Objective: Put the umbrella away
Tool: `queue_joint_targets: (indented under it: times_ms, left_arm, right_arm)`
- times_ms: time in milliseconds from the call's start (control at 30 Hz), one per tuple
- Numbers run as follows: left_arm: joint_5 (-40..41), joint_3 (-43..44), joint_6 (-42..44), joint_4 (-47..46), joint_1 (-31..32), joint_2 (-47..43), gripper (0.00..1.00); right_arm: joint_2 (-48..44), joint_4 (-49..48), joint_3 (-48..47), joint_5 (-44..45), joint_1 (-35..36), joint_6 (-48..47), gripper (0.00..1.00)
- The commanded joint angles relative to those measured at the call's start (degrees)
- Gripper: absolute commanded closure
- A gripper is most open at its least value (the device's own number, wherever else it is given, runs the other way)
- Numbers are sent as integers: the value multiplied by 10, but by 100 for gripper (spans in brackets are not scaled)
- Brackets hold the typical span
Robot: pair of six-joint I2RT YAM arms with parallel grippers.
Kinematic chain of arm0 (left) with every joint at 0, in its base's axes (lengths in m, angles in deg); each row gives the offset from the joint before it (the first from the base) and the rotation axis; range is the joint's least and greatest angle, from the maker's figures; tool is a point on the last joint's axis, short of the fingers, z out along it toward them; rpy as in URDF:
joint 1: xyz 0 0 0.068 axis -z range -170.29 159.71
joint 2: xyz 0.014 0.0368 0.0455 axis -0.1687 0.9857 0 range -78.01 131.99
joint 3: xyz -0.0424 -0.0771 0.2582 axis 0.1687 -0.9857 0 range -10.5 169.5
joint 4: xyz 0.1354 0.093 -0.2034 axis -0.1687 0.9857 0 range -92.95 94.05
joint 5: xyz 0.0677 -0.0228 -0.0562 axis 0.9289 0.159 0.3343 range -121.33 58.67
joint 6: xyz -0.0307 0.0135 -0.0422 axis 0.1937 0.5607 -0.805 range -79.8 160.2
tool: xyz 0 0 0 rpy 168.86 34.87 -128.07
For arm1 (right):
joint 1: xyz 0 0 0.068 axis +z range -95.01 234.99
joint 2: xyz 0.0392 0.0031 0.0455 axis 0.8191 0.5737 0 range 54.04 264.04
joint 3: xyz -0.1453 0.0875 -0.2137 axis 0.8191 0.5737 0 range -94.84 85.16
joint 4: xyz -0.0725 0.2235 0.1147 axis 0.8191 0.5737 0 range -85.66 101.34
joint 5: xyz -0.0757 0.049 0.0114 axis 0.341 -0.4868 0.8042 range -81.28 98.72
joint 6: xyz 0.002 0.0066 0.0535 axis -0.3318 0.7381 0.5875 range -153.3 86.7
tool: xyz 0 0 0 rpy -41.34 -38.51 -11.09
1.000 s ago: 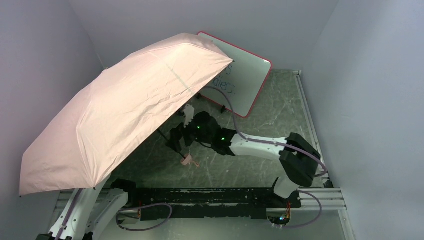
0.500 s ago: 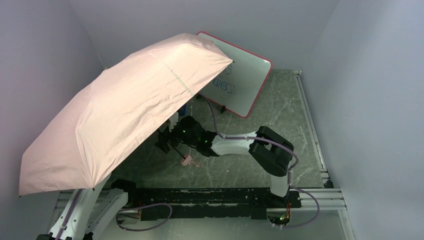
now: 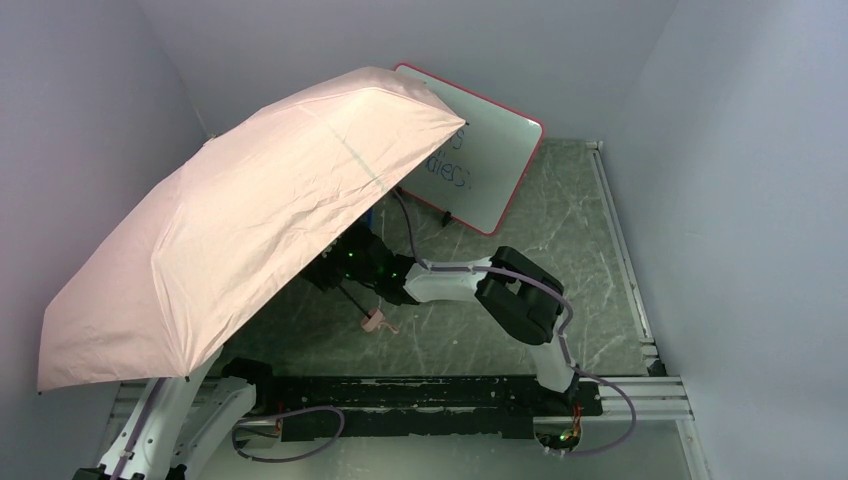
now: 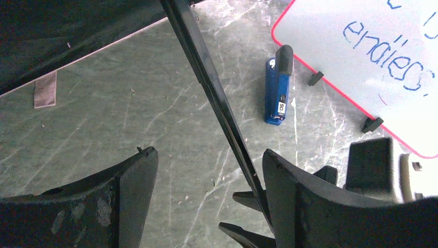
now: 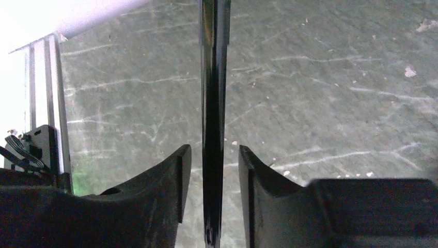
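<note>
The umbrella [image 3: 250,210] threads its slim glossy black shaft [image 5: 214,77] through the barely parted right hand [image 5: 214,151]; left hand [image 4: 209,154] gapes wide.

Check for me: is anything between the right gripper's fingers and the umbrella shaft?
Nothing visible. In the right wrist view the umbrella's black shaft runs straight through the right gripper, with a narrow gap on each side to the fingers and only bare table behind it.
</note>
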Motion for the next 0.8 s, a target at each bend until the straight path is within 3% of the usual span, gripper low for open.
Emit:
queue_joint_targets:
  times_ms: [0,200,333,433,567,767]
  left_arm:
    - [-13,-3,-11,-29,-2,-10,23]
    - [-25,-9,-18,-47,0,-18,22]
    - [-40,-3,0,-61,13,-20,21]
    - [-49,14,7,-50,17,-19,13]
    - [-117,68,5,-23,17,-7,3]
    - [-164,126,-15,16,17,-18,3]
  right_arm:
    - [20,16,-38,-18,0,-7,62]
    - [36,11,-55,-50,-7,15,81]
    - [41,-1,-56,-80,-17,41,99]
    - [36,-16,-50,-87,-24,61,100]
    - [24,-33,-49,-82,-29,88,100]
    - [-24,-75,-36,-48,-29,120,100]
